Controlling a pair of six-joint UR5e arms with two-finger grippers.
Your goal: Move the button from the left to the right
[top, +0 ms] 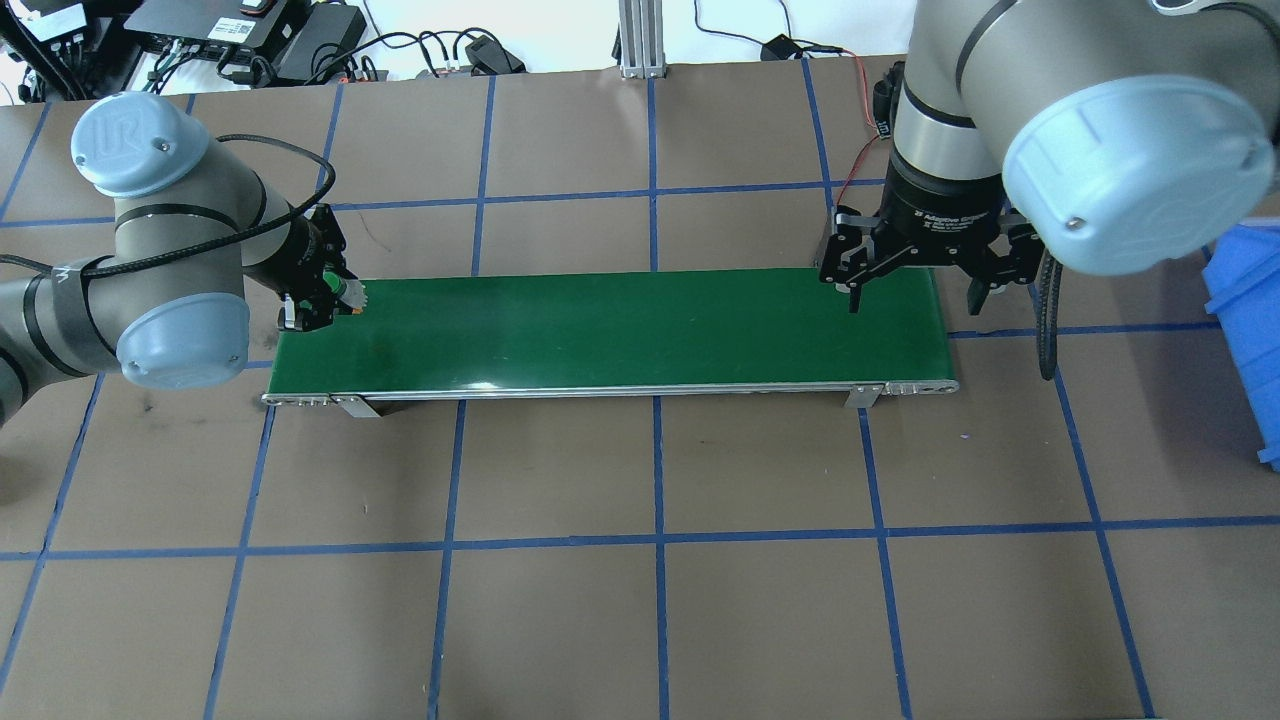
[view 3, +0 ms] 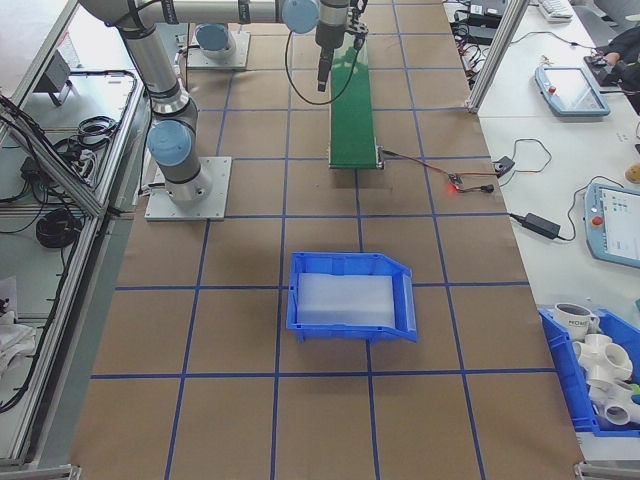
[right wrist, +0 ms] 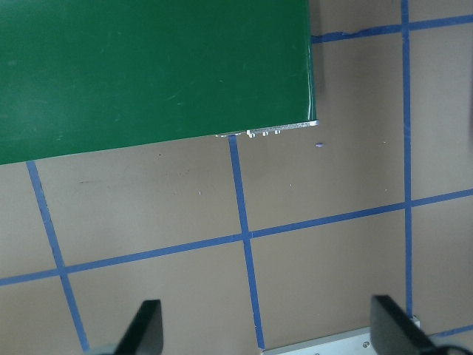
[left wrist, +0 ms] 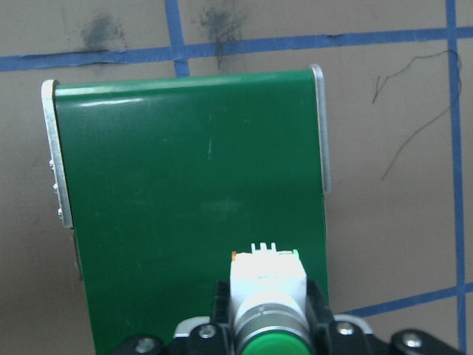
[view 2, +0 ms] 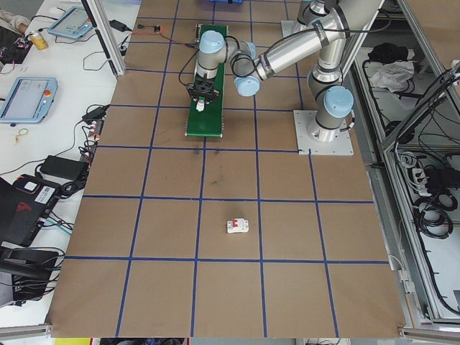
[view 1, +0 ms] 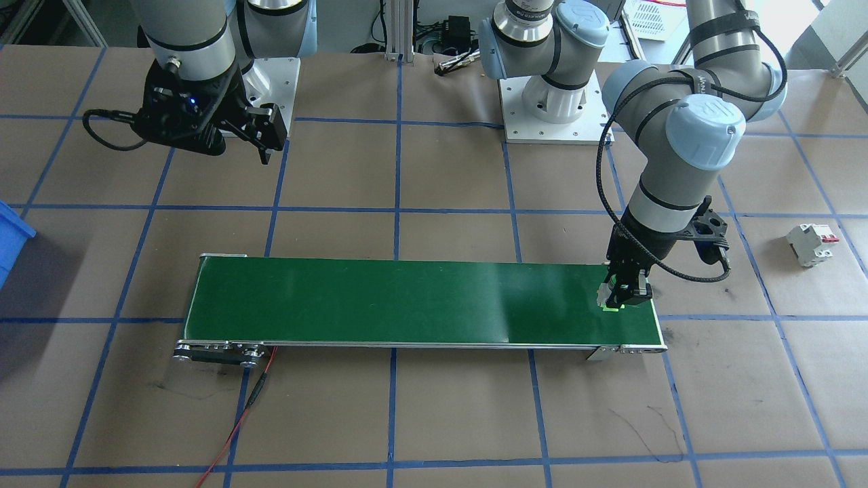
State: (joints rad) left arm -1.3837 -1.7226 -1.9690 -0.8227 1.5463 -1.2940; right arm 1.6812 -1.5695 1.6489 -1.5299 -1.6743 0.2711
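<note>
The button (left wrist: 267, 285), green-headed with a pale body, sits between the fingers of my left gripper (left wrist: 270, 314), which is shut on it. It hangs just above the left end of the green conveyor belt (top: 620, 320). From across the table, the button (view 1: 609, 306) shows below the left gripper (view 1: 622, 297), near the belt's (view 1: 407, 298) end. My right gripper (top: 915, 288) hovers open and holds nothing by the belt's right end, toward the near edge. In its wrist view, the wide-apart fingertips (right wrist: 148, 325) frame brown table beside the belt corner (right wrist: 148, 66).
A white circuit breaker (view 1: 810, 244) with a red lever lies on the table beyond the belt's left end. A blue bin (top: 1245, 330) stands on the robot's right. A red wire (view 1: 237, 420) runs off the belt's right end. Blue tape lines grid the brown tabletop.
</note>
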